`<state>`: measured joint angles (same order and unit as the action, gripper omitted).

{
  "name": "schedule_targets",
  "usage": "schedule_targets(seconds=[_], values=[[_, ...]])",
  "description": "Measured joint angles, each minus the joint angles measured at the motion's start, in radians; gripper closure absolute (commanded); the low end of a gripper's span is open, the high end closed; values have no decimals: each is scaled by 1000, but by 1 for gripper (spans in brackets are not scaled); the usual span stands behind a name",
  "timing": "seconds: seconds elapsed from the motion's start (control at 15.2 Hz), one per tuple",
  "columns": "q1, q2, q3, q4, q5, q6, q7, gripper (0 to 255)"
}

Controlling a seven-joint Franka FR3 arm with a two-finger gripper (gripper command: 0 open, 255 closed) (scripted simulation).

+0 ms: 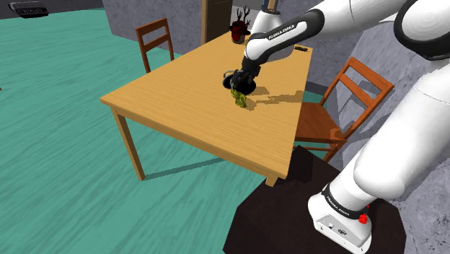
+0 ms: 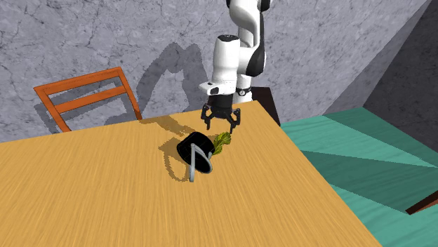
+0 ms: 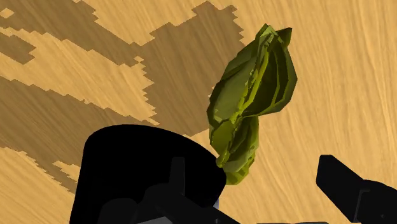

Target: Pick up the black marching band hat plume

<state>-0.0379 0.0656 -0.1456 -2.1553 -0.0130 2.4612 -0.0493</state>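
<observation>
Shoulder view: the black hat (image 1: 231, 81) lies on the wooden table (image 1: 173, 101). Its green plume (image 1: 239, 99) sticks out, and the gripper (image 1: 241, 81) is just above.

Second exterior view: the gripper (image 2: 222, 126) hangs open over the plume (image 2: 222, 142).

Wrist view: the fingers (image 3: 353, 188) stand apart with the plume (image 3: 254, 95) between them. One maybe touches the hat (image 3: 133, 165).

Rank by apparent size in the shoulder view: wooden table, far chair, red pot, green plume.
Light wooden table
Brown wooden chair beyond it
Dark red pot with twigs and olive-green feathery plume: alike, pot farther, so unranked
</observation>
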Motion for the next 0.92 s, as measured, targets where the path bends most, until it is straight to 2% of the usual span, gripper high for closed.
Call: schedule_targets(seconds=[0.2,0.66,0.73,0.92], values=[[-3,83,2,55,18,45,-6,0],[-8,144,5,32,33,131,-15,0],[-7,147,6,32,33,135,-14,255],[-7,149,6,32,34,139,-13,255]])
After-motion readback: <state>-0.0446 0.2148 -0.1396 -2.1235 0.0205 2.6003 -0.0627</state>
